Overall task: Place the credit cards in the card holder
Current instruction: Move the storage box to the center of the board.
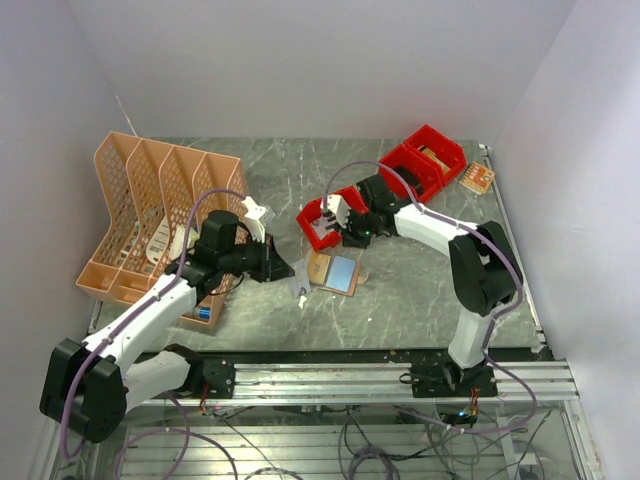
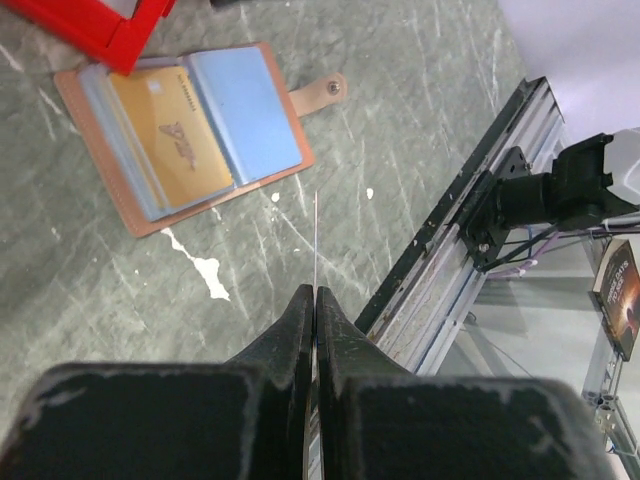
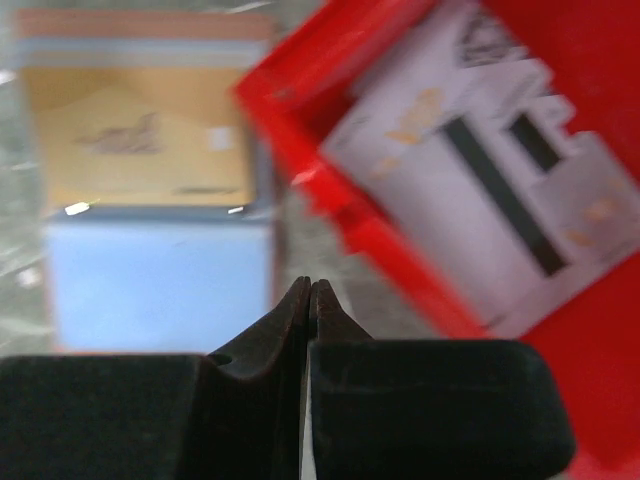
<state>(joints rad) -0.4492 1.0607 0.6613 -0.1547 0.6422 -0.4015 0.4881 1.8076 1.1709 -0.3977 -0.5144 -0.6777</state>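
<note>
Partway: the open holder (image 2: 320,92) on the counter (image 2: 420,120) carries a gold card (image 2: 175,135) and a blue card (image 2: 245,110), the left fingers (image 2: 295,330) pinch a third card (image 2: 315,240) edge-on nearby, and whitish cards (image 3: 470,170) lie in the bin (image 3: 330,190) below the right fingers (image 3: 290,320), closed on nothing.

A peach mesh plastic file rack (image 1: 150,200) with four slots is standing at the far left of the grey-green marbled tabletop (image 1: 420,290). A small dark-and-blue box (image 1: 207,312) is lying inside the rack, at its near right corner. One red plastic bin (image 1: 308,217) is sitting near the table centre. Two adjoining red plastic bins (image 1: 412,158) are sitting at the far right. A small orange patterned square (image 1: 477,179) is lying just to their right. An aluminium rail (image 1: 350,380) is running along the near edge.
</note>
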